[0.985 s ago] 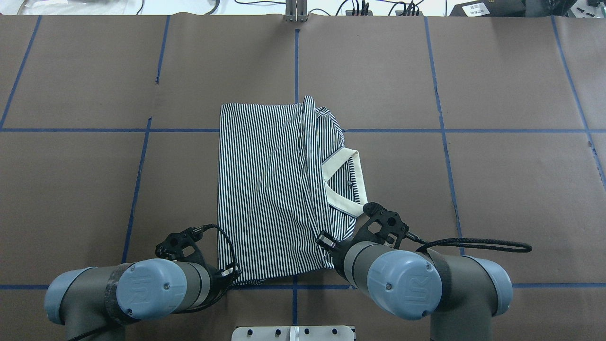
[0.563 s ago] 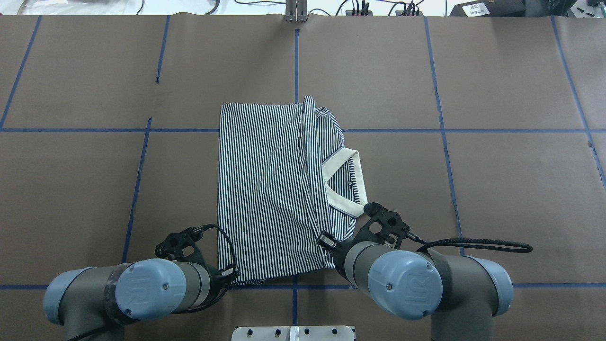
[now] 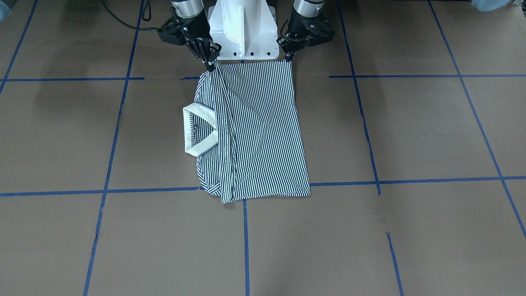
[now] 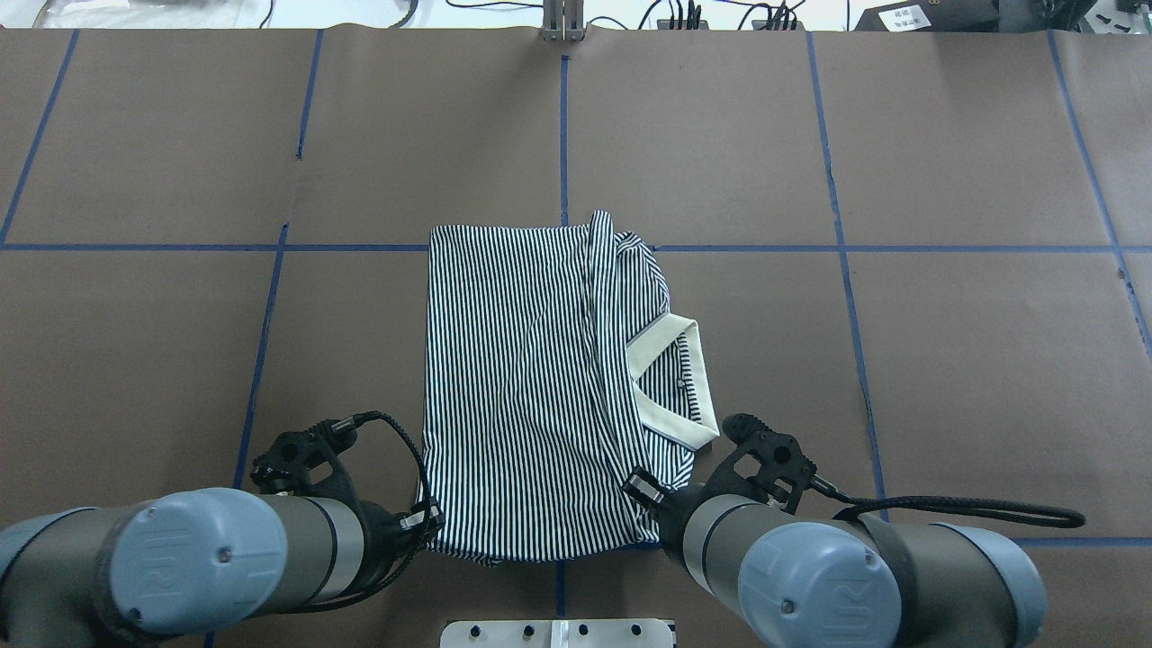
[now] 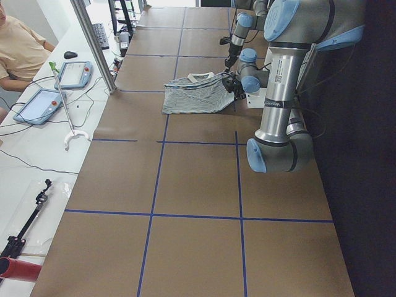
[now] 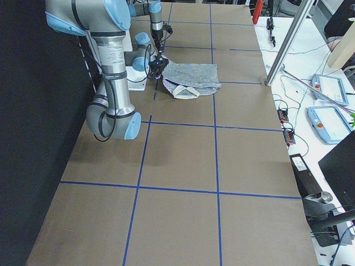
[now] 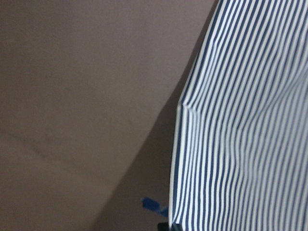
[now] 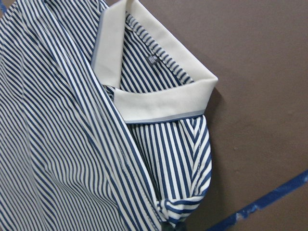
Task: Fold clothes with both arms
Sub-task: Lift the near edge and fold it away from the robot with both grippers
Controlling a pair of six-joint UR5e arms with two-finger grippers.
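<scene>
Brown table (image 4: 945,360) – polo shirt (image 4: 531,387) folded lengthwise, long axis running straight fwd from both grippers. Its near corners are pinched by left gripper (image 4: 430,520) & right gripper (image 4: 641,486). Collar (image 4: 675,382) just beyond right gripper – opening faces outboard.

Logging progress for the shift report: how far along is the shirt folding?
Done: the navy-and-white striped polo shirt already lies doubled over into a rectangle on the brown table, its cream collar peeking out. In hand: the left pincer and right pincer each pinch a corner nearest the robot. Left: probably a further fold across.
</scene>
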